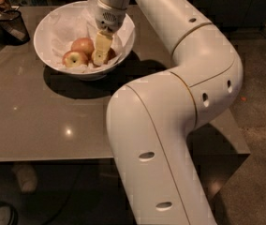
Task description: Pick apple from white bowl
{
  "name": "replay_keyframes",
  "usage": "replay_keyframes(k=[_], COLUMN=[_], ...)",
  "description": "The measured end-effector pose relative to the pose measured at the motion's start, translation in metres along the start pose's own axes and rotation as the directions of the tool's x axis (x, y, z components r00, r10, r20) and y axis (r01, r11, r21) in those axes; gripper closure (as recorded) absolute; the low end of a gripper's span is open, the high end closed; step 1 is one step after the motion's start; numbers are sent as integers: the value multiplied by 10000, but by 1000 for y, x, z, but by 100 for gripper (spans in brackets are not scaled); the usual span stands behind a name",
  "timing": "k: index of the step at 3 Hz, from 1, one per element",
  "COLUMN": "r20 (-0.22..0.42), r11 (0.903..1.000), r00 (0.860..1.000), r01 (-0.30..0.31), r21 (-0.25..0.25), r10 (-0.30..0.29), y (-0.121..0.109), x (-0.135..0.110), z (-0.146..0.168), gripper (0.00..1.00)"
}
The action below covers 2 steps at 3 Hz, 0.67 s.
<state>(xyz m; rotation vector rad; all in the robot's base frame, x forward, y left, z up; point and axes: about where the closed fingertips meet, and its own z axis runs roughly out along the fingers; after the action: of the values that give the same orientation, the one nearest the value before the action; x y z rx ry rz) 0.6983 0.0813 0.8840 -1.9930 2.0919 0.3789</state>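
The robot's white arm reaches over the brown tabletop surface (39, 116) and down into the large glossy white round bowl (44, 34), which is lined with crumpled white paper (67, 25). The claw (100, 55) is low in the bowl's right half, its pale-yellow tip pressed in among the fruit. I cannot tell how far open the claw is or whether it has hold of anything.

The round orange-red apple (110, 54) lies in the bowl right against the claw and mostly hidden behind it; only a sliver shows on the claw's right side. 2 other fruits sit just to the left: an evenly pinkish-red apple (82, 45) and, in front of it, a red apple with a yellow-green patch (74, 58).

The likely step is seating the grip before lifting. The main risk is a shallow or off-centre hold, so the smooth, round fruit may roll out as the arm rises. The neighbouring pinkish-red fruit sits close enough to be nudged or pinched, and the loose paper could be caught in the grip and dragged up. A small dark cup of utensils (13, 25) stands beside the bowl, well clear of the claw.
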Motion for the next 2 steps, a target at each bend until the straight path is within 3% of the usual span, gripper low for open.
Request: replay_keyframes(k=[2], r20=[-66], r11=[9996], r00=[10000], r01=[-65], r21=[-284], r10=[63], y=[-1], x=[1], z=[13], gripper=[33])
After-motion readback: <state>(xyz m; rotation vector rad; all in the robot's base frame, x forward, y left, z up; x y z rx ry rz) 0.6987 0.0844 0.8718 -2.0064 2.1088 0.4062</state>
